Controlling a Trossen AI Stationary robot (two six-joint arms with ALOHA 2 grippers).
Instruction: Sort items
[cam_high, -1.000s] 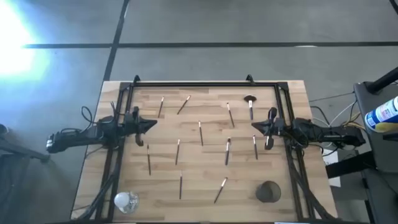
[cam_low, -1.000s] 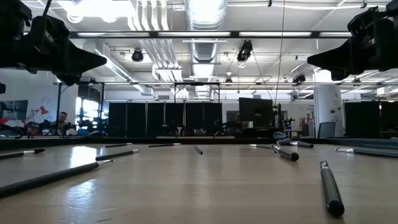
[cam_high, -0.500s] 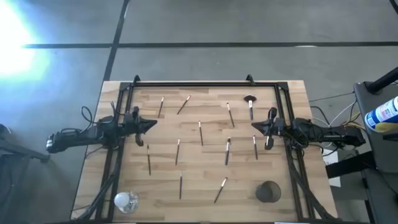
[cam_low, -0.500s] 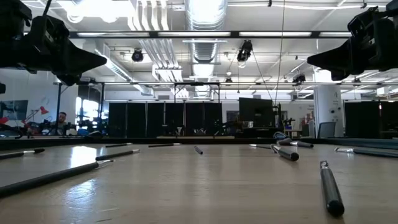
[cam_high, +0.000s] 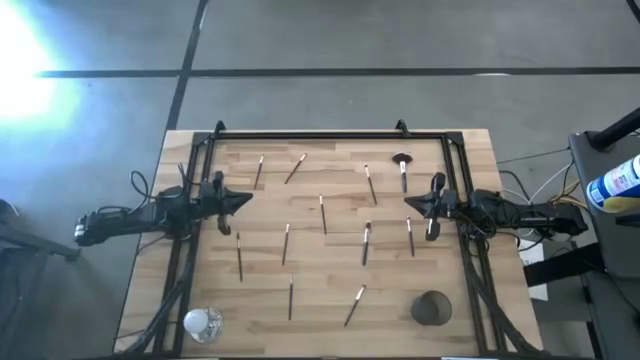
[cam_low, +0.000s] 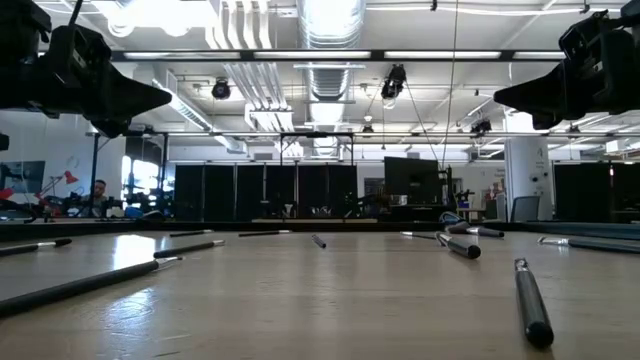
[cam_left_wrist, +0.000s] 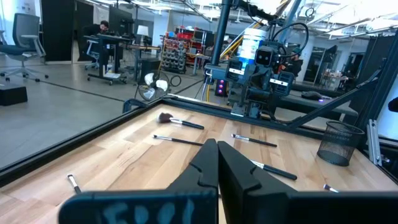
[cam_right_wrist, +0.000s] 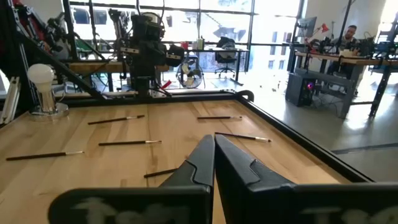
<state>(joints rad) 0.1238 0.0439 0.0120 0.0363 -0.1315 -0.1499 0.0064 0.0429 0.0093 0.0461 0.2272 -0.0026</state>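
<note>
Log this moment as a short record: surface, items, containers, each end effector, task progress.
surface: wooden table with a dark frame
items: about a dozen slim brushes scattered flat, including a round-headed brush near the far edge
containers: dark cup at the near right corner
left end effector: shut, empty, raised over the table's left side
right end effector: shut, empty, raised over the right side
progress: no brush in the cup that can be seen
</note>
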